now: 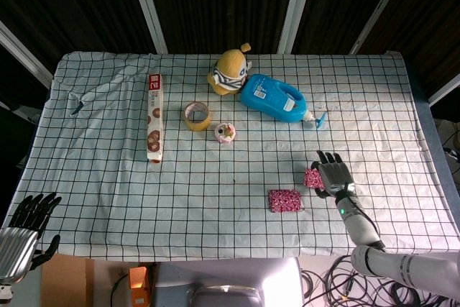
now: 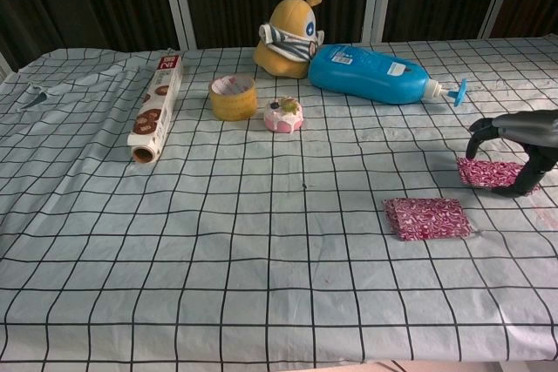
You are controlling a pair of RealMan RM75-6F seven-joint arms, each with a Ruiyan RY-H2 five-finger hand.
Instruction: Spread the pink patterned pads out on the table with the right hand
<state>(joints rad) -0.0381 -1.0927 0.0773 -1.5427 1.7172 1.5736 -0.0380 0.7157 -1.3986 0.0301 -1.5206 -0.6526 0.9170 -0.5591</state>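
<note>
Where the chest view cuts off at its right edge, the right hand [image 2: 523,141] shows only as curved fingers pinching one pink patterned pad [image 2: 486,172] just off the tablecloth [image 2: 218,241]. The head view shows that hand [image 1: 335,176] whole, lower right of frame, the pad [image 1: 313,177] at its left side. A second pad [image 1: 284,200] lies flat, apart, lower left of the first; the chest view places it [image 2: 427,218] low and right of centre. Only the head view shows the left hand [image 1: 29,217], bottom left corner, off the table edge, fingers spread, holding nothing.
</note>
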